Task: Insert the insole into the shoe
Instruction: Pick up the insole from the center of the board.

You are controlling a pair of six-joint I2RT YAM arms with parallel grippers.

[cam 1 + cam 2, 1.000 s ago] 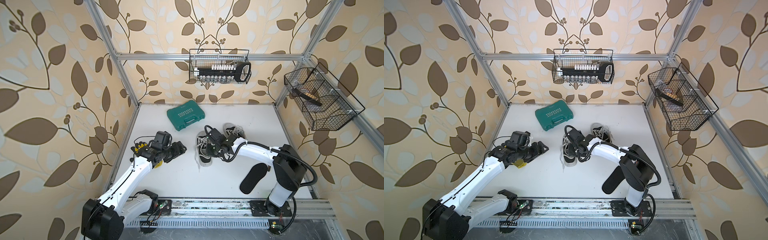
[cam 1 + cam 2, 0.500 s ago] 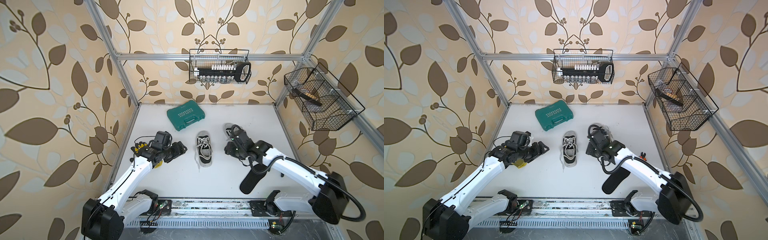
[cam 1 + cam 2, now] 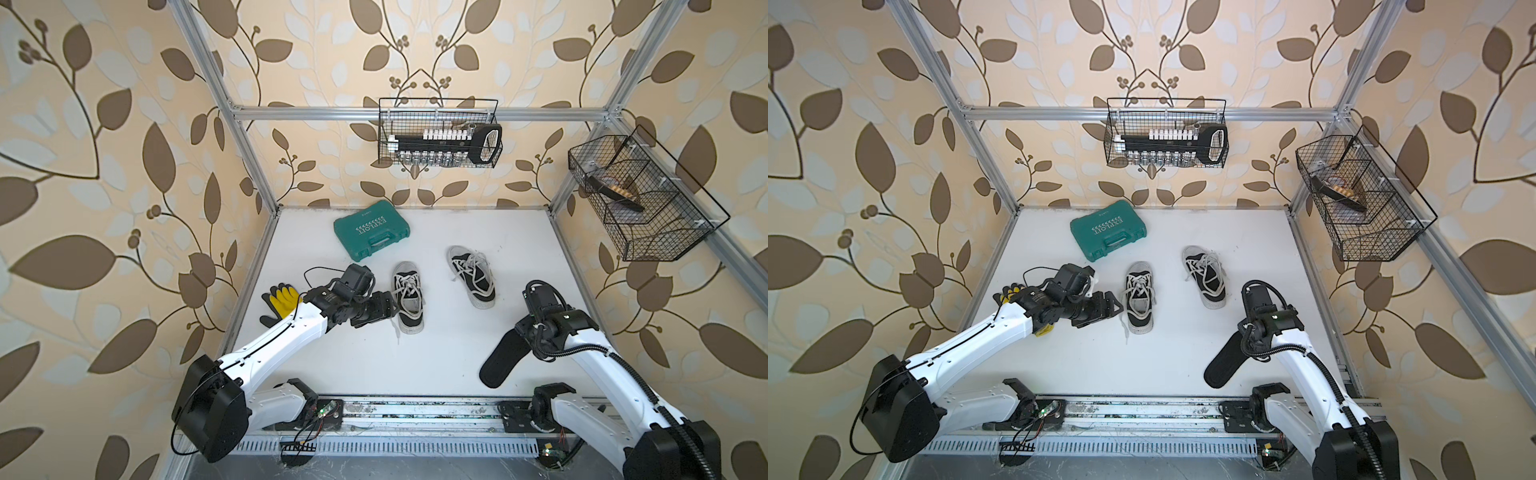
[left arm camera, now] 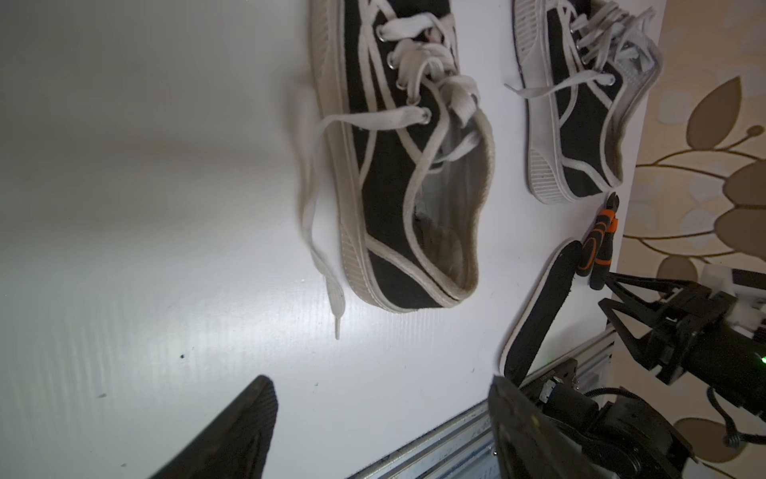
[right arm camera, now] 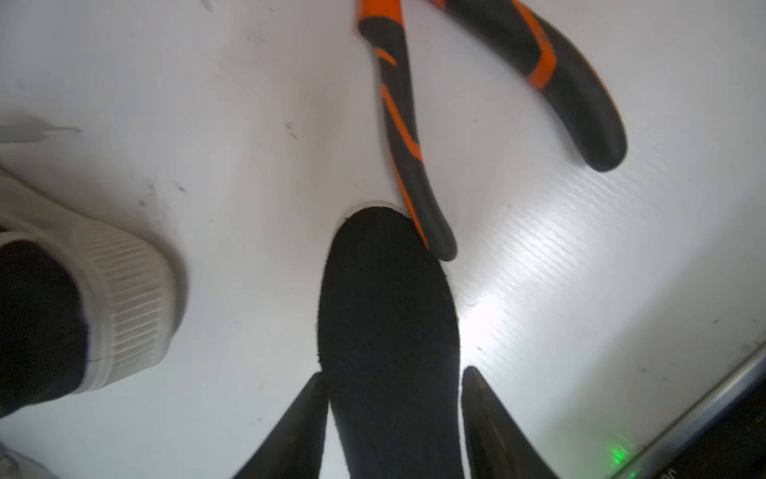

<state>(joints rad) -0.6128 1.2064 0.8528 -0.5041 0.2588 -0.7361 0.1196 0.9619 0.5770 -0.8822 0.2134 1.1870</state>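
Observation:
Two black-and-white laced shoes stand on the white table: one in the middle (image 3: 409,297) (image 4: 398,166) and one further right (image 3: 471,276) (image 4: 580,124). The black insole (image 3: 500,361) (image 3: 1225,361) (image 5: 389,331) lies flat near the front right. My right gripper (image 5: 393,373) (image 4: 603,290) is low over the insole's far end, open. Its fingers straddle the insole: one touches an edge, the other stands a sliver off. My left gripper (image 3: 390,305) (image 4: 381,419) hovers open and empty beside the middle shoe, on that shoe's left.
Orange-and-black pliers (image 5: 402,124) (image 4: 601,240) lie against the insole's far tip. A green tool case (image 3: 371,230) sits at the back, and a yellow-and-black glove (image 3: 280,301) at the left edge. Wire baskets (image 3: 438,139) (image 3: 640,199) hang on the walls. A metal rail (image 3: 415,409) runs along the front.
My right arm swung from the middle shoe, past the right shoe, to the front right over the insole, and its jaws opened. The left arm moved a little right, to beside the middle shoe.

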